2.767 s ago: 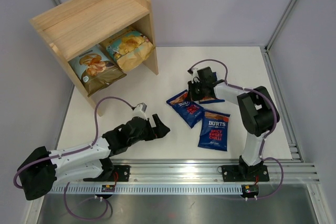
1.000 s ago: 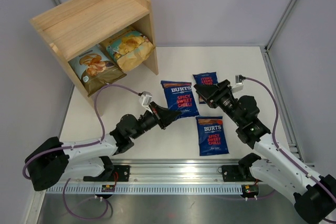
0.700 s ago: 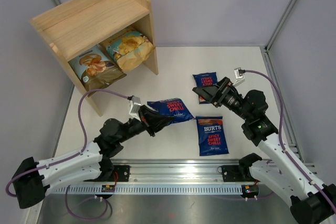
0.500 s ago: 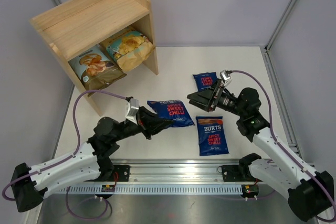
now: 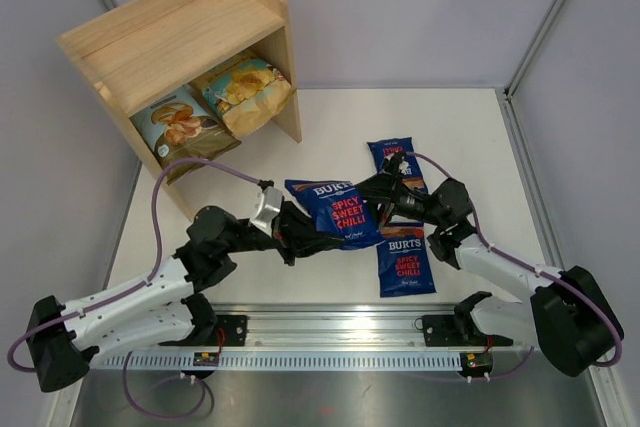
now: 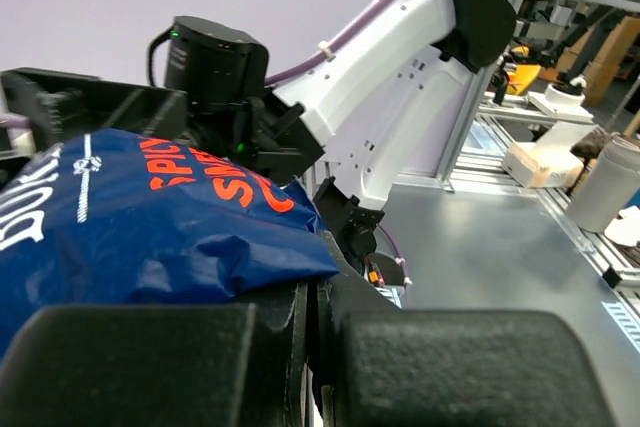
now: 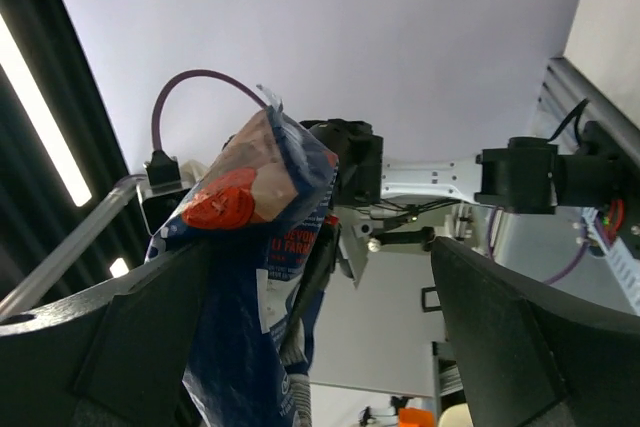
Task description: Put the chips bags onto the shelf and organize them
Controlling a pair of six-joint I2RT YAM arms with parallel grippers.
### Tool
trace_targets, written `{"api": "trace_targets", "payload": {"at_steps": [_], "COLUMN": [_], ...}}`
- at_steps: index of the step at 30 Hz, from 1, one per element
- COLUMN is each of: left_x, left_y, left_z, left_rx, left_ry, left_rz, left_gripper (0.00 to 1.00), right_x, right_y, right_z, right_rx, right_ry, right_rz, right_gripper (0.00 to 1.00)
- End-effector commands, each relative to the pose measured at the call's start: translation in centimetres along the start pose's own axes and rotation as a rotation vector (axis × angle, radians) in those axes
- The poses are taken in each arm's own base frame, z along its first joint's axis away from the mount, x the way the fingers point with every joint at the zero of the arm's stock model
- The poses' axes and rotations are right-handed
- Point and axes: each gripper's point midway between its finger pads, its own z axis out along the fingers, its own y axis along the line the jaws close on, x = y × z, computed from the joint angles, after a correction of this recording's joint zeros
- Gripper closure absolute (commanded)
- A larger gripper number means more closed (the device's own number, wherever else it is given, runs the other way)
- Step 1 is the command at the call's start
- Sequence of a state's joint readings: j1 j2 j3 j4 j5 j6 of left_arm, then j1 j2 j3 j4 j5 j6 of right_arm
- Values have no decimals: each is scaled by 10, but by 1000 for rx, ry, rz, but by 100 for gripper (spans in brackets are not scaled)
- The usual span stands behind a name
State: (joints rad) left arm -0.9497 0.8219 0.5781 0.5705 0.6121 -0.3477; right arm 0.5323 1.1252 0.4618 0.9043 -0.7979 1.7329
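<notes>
Between my arms, the blue bag hangs above the table, its edge pinched tight by my left gripper. My right gripper gapes wide beside it. It seems light, crinkly and slippery; I'd hold its flat edge.

My top camera looks down from behind the arm bases over the whole table, shelf far left. The left wrist camera faces right, the right wrist camera left and upward; both sit close on the dark blue bag all three views share
</notes>
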Motion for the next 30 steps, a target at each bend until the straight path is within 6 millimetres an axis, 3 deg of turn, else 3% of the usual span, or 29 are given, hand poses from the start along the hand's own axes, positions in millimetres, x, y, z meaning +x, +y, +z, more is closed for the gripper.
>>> {"api": "trace_targets", "payload": {"at_steps": [1, 7, 14, 18, 23, 30], "left_x": [-13, 1, -4, -6, -9, -12], "left_y": [-16, -5, 3, 3, -2, -1], "left_z": [10, 10, -1, -3, 1, 9], "left_rx": [121, 75, -15, -21, 21, 43], "left_ry": [-10, 22, -40, -55, -70, -71], "left_rz": [35, 14, 33, 31, 29, 36], "left_gripper": [100, 100, 100, 100, 100, 100], "right_x": [7, 4, -16, -12, -8, -6], "right_y": [37, 38, 15, 28, 36, 13], "right_z": [2, -9, -30, -37, -33, -30], "right_rx": [-154, -188, -166, -188, -148, -50], "right_ry": [31, -38, -231, -260, -248, -223], "right_rz": [-6, 31, 111, 91, 63, 98], "right_gripper": [1, 1, 4, 4, 1, 1]}}
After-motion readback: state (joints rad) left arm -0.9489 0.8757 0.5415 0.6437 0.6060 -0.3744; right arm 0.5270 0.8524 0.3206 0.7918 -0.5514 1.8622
